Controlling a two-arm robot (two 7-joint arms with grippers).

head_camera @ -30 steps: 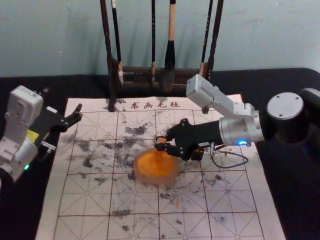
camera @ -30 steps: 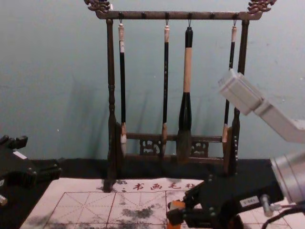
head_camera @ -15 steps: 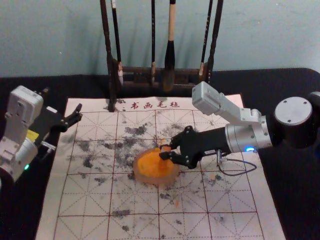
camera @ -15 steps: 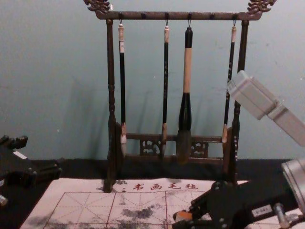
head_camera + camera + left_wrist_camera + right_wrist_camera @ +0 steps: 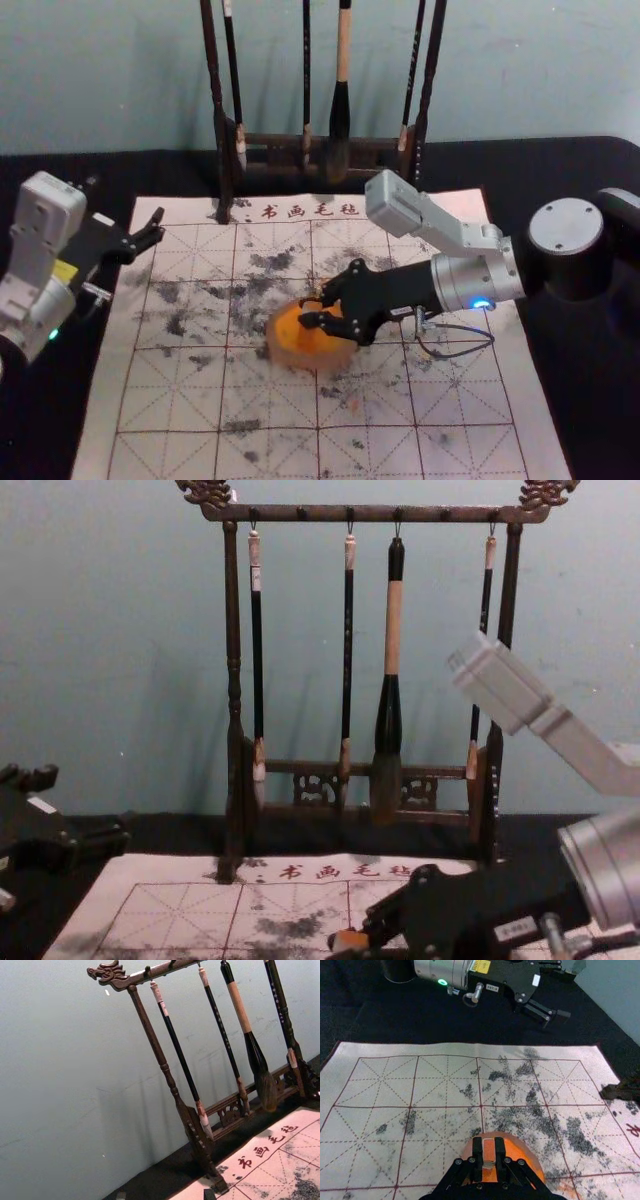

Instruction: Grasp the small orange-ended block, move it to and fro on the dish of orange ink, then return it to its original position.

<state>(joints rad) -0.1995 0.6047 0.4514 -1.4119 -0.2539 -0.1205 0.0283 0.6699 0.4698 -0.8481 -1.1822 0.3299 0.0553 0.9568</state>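
With right gripper (image 5: 308, 311), pinches one block (image 5: 489, 1151) over one ink dish (image 5: 302, 362), mat (image 5: 180, 450) to spare all round (four brushes (image 5: 392, 630) behind), and parks left gripper (image 5: 152, 229), spread wide, at mat's left edge.

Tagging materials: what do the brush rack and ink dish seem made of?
The brush rack looks like dark, lightly glossy wood, with carved ends and turned posts. The ink dish may be frosted plastic or glass; its pale rim looks cloudy and translucent.
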